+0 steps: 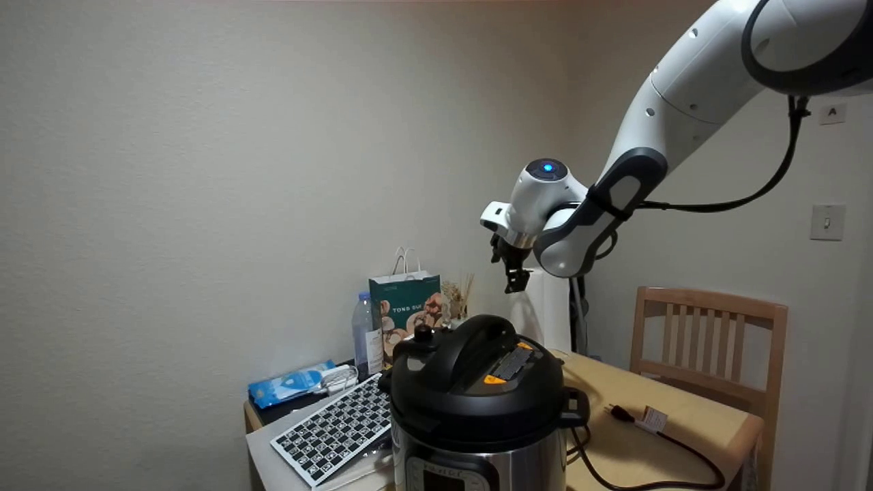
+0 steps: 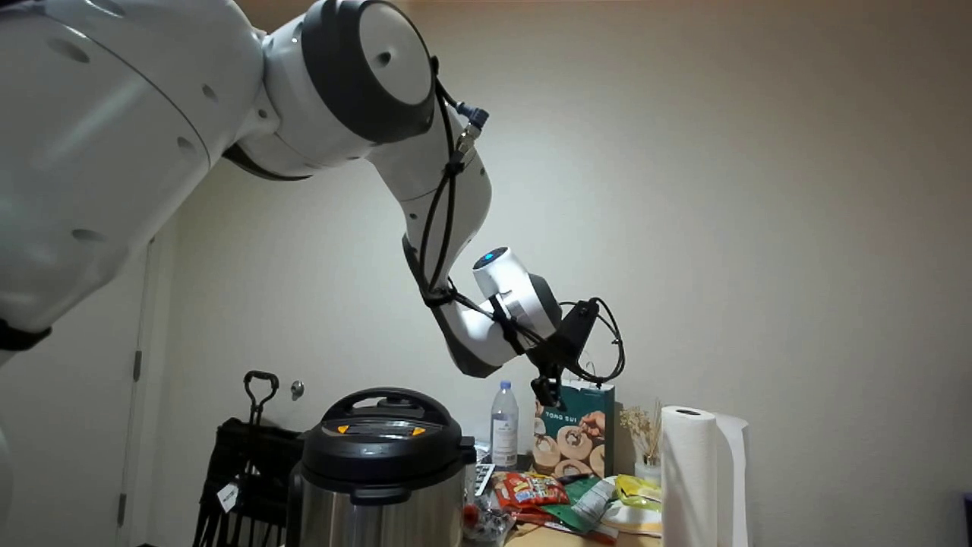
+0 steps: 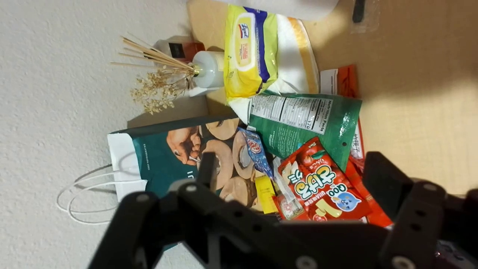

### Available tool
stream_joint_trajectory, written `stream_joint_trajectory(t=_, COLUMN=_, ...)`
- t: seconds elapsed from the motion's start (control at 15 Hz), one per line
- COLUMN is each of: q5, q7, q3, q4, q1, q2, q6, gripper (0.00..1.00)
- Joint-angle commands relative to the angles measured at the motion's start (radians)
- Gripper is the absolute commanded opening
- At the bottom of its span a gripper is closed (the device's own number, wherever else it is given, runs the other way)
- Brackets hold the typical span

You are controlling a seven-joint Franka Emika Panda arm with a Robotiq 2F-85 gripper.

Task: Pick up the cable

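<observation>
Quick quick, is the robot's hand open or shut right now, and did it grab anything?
Hand: open, fingers wide apart, holding nothing.

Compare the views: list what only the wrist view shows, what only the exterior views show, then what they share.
Only the wrist view: a small yellow packet and a wrapped dark item, too cropped to identify.

Only the exterior views: the pressure cooker and water bottle in both; the black power cable and light-wood chair in an exterior view.

Shared by all: the tool, TONG SUI paper bag and dried flowers. The wrist view and an exterior view share the Qoo gummy pouch.
</observation>
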Motion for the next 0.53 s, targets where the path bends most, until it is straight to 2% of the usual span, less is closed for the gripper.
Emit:
stream_joint_trajectory(t=0.0, q5=-0.021, q7=0.027, q3=-0.002, q4=-0.029, q1=-0.001, q2=-0.020, q6=0.010, gripper=1.00)
stream_joint_trajectory(t=0.2, q5=-0.050, q7=0.116, q3=-0.081, q4=-0.161, q1=0.065, q2=-0.110, q6=-0.002, gripper=1.00)
stream_joint_trajectory(t=0.33, q5=-0.120, q7=0.246, q3=-0.178, q4=-0.210, q1=0.146, q2=-0.147, q6=-0.005, gripper=1.00)
stream_joint_trajectory(t=0.47, q5=-0.193, q7=0.349, q3=-0.244, q4=-0.272, q1=0.209, q2=-0.198, q6=-0.035, gripper=1.00)
